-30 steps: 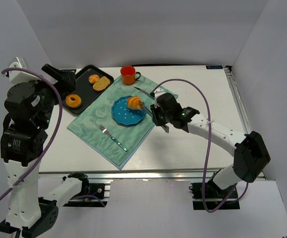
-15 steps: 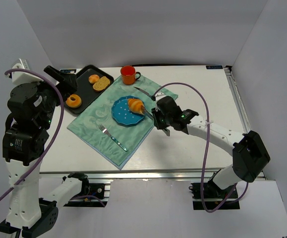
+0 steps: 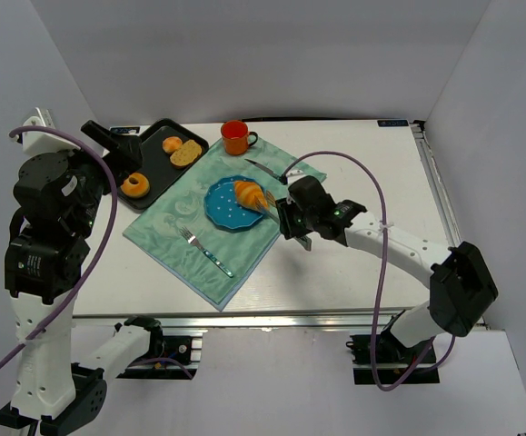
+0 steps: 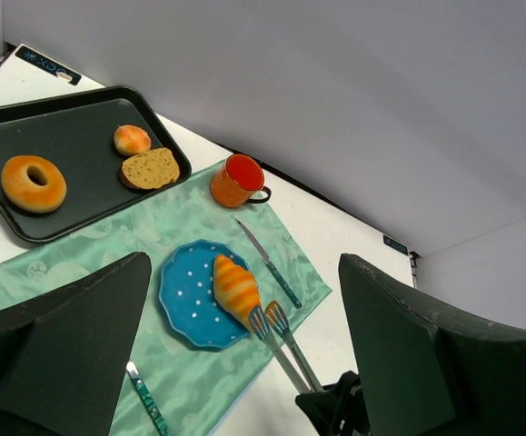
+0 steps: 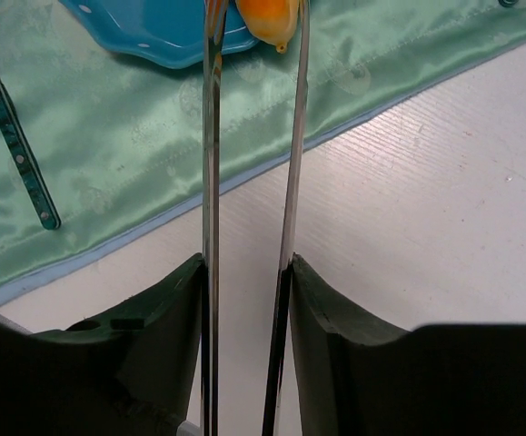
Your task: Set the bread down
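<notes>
One croissant (image 3: 249,193) lies on the blue dotted plate (image 3: 222,207), on the side of the plate nearest the right pincer (image 3: 290,222). Straight ahead of that pincer, a pair of metal tongs (image 5: 210,182) reaches out to the bread. The pincer grips the tongs by their long arms, one finger pressed against each arm. The arms stand a little apart. In the right wrist view the near end of the croissant sits between the two arms at their far end, but whether the tips touch it I cannot tell.

Ahead and to the left of the right pincer, a fork (image 5: 13,127) with a green handle lies on the green cloth (image 5: 135,136) that also carries the plate. The pincer itself hangs over bare white tabletop (image 5: 408,227) just off the cloth's edge. Behind the plate, toward the back wall, lie a knife (image 3: 264,169) and, farther on, an orange cup (image 3: 236,137).

Well away from the plate, the left pincer (image 4: 244,263) hangs high with its fingers spread wide and nothing between them. Below and ahead of it, to the left, a black tray (image 4: 81,173) holds a donut (image 4: 34,183), a small bun (image 4: 133,139) and a bread slice (image 4: 149,168).
</notes>
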Available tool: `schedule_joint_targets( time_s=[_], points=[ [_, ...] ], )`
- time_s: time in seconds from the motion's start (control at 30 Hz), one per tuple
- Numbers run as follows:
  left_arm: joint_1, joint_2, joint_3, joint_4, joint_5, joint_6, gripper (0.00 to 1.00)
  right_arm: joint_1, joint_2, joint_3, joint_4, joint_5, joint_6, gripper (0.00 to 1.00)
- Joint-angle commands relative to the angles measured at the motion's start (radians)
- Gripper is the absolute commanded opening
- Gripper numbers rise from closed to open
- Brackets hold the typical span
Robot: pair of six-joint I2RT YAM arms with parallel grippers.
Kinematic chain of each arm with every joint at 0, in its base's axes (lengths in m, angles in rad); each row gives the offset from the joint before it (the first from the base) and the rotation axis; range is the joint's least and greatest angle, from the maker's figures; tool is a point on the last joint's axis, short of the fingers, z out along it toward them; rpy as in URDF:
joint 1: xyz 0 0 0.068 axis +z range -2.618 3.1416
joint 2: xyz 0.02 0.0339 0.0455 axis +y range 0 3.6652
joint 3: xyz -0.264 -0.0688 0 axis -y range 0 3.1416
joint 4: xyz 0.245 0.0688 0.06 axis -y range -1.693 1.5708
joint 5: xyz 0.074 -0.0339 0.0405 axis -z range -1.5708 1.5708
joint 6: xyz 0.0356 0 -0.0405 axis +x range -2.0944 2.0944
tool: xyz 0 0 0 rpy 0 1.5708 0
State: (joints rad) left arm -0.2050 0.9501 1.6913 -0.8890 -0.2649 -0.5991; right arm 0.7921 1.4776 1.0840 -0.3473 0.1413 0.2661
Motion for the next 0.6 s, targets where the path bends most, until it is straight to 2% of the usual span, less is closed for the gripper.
schedule_joint_targets(
  time_s=[0.0,0.23,0.4,0.5,0.57],
  points=[
    [-0.004,-0.008,0.002,0.007,0.019,0.007,0.95,-0.002,-0.04,0.054,0.011,-0.014,0.015,0.46],
    [-0.004,-0.008,0.008,-0.004,0.023,0.016,0.95,-0.001,-0.065,0.085,-0.018,-0.02,0.038,0.5],
    [-0.004,-0.008,0.019,-0.01,0.021,0.027,0.96,-0.002,-0.138,0.094,-0.071,-0.016,0.077,0.53],
    [-0.004,-0.005,0.027,-0.013,0.021,0.035,0.96,-0.002,-0.21,0.076,-0.117,0.056,0.157,0.54],
    [-0.004,-0.002,0.027,-0.014,0.026,0.039,0.96,-0.004,-0.272,0.062,-0.174,0.182,0.241,0.54]
  ],
)
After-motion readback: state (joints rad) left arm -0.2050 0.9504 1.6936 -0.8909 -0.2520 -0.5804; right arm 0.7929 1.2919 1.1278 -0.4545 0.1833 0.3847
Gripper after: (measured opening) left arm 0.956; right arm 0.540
